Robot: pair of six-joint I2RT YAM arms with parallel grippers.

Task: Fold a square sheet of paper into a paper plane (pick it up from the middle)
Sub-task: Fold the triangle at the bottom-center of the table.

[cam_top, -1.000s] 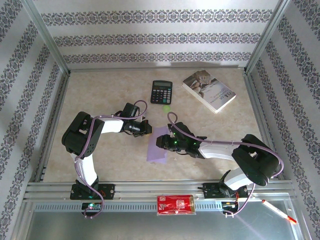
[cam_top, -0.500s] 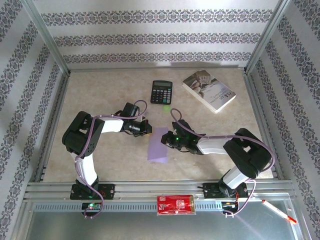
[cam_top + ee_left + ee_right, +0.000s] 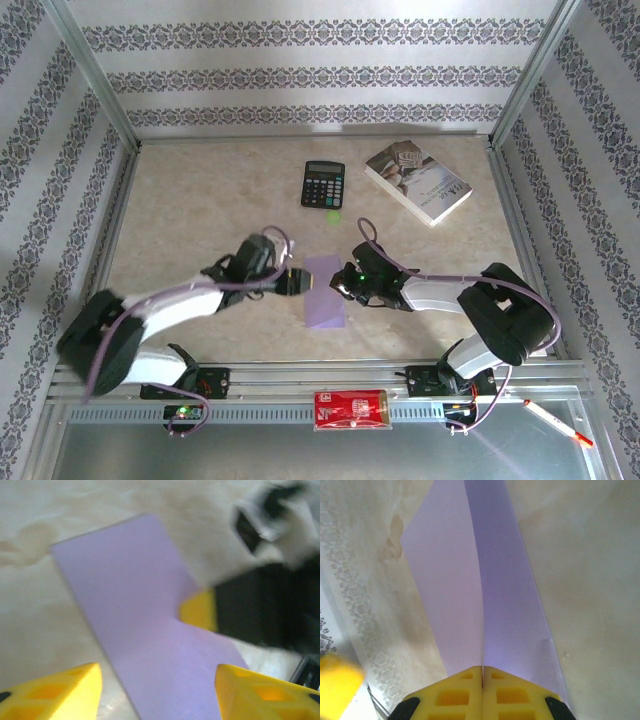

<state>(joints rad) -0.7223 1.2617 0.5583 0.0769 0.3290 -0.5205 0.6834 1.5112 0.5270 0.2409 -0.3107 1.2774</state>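
The square sheet of paper (image 3: 323,300) lies mid-table as a narrow lilac strip, doubled along a lengthwise crease. My right gripper (image 3: 346,283) is at the strip's right edge. In the right wrist view its yellow jaws (image 3: 482,672) are shut, with the raised edge of the paper (image 3: 455,580) pinched between them. My left gripper (image 3: 296,282) is at the strip's left edge, open. In the left wrist view the left gripper (image 3: 159,692) has its fingertips (image 3: 65,690) spread over the paper (image 3: 135,605). A yellow finger (image 3: 199,611) of the right gripper touches the paper's far side there.
A black calculator (image 3: 322,184) and a small green disc (image 3: 332,215) lie behind the paper. A white-covered book (image 3: 417,181) sits at the back right. A red packet (image 3: 350,409) and a pen (image 3: 558,422) rest on the metal front rail.
My left gripper opened, and its arm lifted it up off the table. My right gripper closed onto the paper's edge and shifted slightly back and right.
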